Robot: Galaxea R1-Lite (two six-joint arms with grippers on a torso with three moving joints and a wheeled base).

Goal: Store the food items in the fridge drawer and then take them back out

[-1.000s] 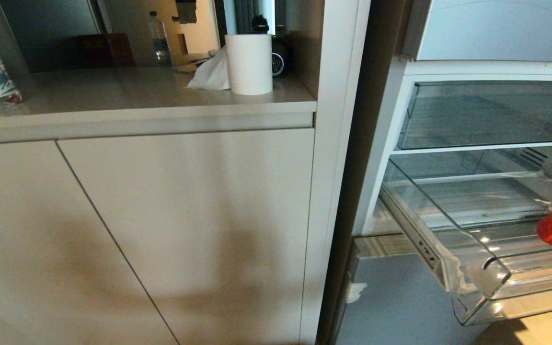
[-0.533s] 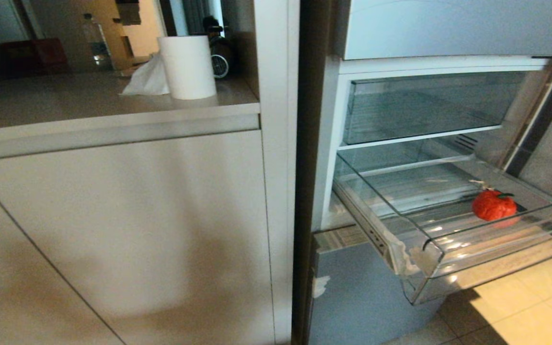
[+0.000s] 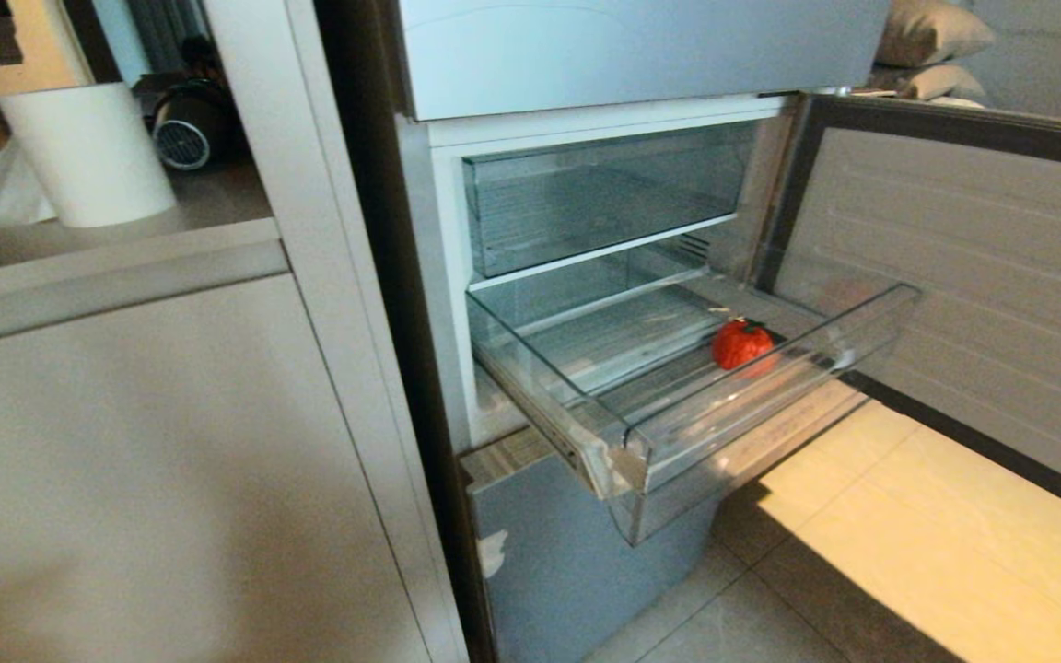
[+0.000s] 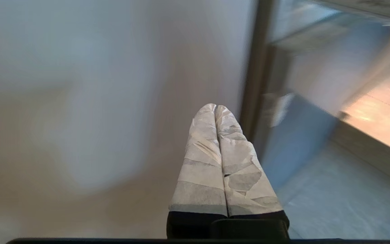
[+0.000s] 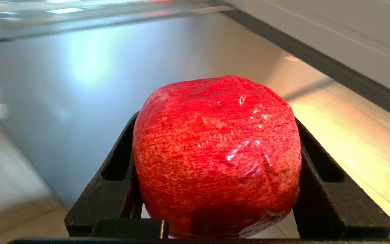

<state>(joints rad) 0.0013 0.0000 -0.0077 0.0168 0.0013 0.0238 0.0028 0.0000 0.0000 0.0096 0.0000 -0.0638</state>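
Note:
A clear fridge drawer [image 3: 752, 396] stands pulled out of the open fridge. One small red food item with a dark stem [image 3: 740, 343] lies inside it near the front right. Neither arm shows in the head view. In the right wrist view my right gripper [image 5: 215, 118] is shut on a second food item, a glossy red speckled fruit [image 5: 215, 156] that fills the gap between the black fingers [image 5: 117, 169]. The blue-grey fridge front lies beyond it. My left gripper [image 4: 215, 107] is shut with its taped fingers pressed together and nothing in them, facing the pale cabinet front.
A deeper clear bin [image 3: 604, 193] sits above the drawer. The fridge door [image 3: 973, 276] swings open on the right. A beige cabinet [image 3: 171, 479] with a paper roll [image 3: 88, 152] on its counter stands left of the fridge. Tiled floor [image 3: 908, 534] lies below the drawer.
The whole head picture has slid left: the camera has turned toward the fridge, bringing the drawer and open door to the middle. The red item in the drawer has not moved.

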